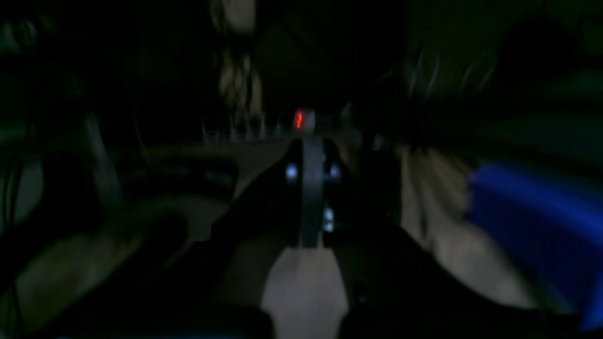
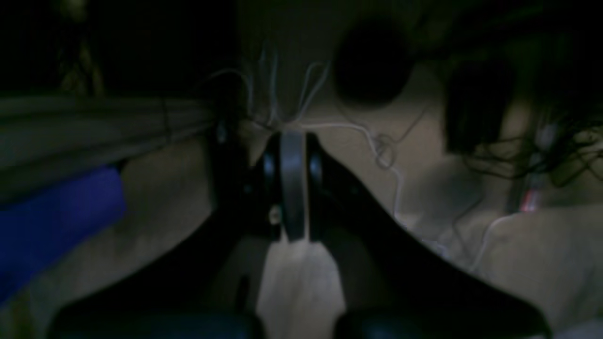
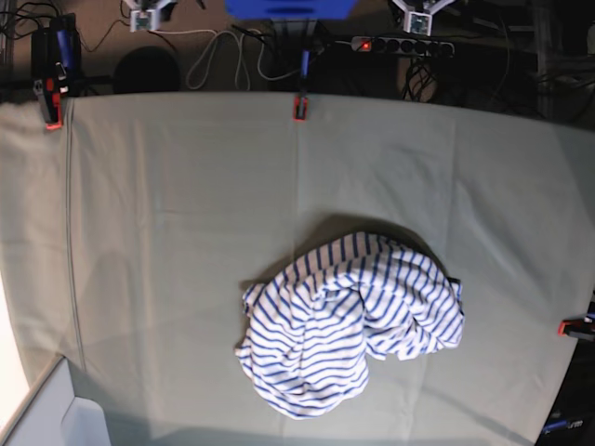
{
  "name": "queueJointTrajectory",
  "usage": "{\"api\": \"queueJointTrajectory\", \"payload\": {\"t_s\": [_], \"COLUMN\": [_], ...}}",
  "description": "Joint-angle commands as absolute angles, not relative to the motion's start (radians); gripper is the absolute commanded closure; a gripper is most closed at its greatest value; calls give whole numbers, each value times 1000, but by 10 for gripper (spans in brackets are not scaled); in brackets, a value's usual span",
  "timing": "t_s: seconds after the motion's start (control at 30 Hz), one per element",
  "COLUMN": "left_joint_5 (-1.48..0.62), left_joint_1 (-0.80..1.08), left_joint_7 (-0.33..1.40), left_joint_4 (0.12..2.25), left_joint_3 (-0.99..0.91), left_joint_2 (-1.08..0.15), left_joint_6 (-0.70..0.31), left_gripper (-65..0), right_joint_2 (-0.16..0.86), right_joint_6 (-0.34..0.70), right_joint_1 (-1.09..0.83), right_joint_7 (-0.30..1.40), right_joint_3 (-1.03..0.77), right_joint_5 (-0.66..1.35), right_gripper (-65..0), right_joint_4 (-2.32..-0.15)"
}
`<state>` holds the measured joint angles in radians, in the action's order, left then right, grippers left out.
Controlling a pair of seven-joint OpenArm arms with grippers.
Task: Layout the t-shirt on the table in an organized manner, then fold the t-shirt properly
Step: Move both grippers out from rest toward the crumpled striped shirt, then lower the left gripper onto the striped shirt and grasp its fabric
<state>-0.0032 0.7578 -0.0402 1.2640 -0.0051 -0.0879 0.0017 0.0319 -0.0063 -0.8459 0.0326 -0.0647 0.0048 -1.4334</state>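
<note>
White cotton with thin blue stripes sits bunched in a loose heap: the t-shirt (image 3: 349, 321) lies crumpled on the table (image 3: 167, 232), toward five o'clock from the table's middle, with nothing laid flat or folded. A small dark tab pokes out at the heap's three o'clock edge. The pale grey-green cloth over the table shows long straight creases, and red clamps pinch it: one (image 3: 299, 108) at twelve o'clock, one (image 3: 52, 113) at the ten o'clock corner and one (image 3: 576, 326) at the three o'clock edge.

Both arms sit pulled back beyond the twelve o'clock edge, well apart from the shirt. In the base view only bits of their pale bodies peek in at the top, either side of a blue block (image 3: 288, 7). The wrist views are dim and blurred. The left gripper (image 1: 311, 155) has its jaws pressed together with nothing between them, and the right gripper (image 2: 292, 150) is likewise closed and empty. Past the right gripper a tangle of pale cables (image 2: 377, 141) trails across the floor.
</note>
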Motion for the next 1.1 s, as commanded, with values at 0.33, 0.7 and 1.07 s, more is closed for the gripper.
{"api": "queueJointTrajectory", "payload": {"t_s": [0.33,0.7,1.07], "left_joint_5": [-1,-1,-1], "left_joint_1": [957,839,591], "left_joint_7": [-58,-58,-58], "left_joint_4": [1799,1956,1945], "left_joint_3": [-7,-8,-8], "left_joint_2": [-133,-134,-124], "left_joint_6": [2,4,10], "left_gripper": [0,-62,-456], "right_joint_2": [41,24,21], "right_joint_6": [5,7,251], "right_joint_1": [-974,-791,-587], "right_joint_7": [10,41,306], "right_joint_3": [-99,-96,-97], "right_joint_5": [7,7,7], "right_gripper": [0,0,-223], "right_joint_4": [-1893,-2020,-2020]}}
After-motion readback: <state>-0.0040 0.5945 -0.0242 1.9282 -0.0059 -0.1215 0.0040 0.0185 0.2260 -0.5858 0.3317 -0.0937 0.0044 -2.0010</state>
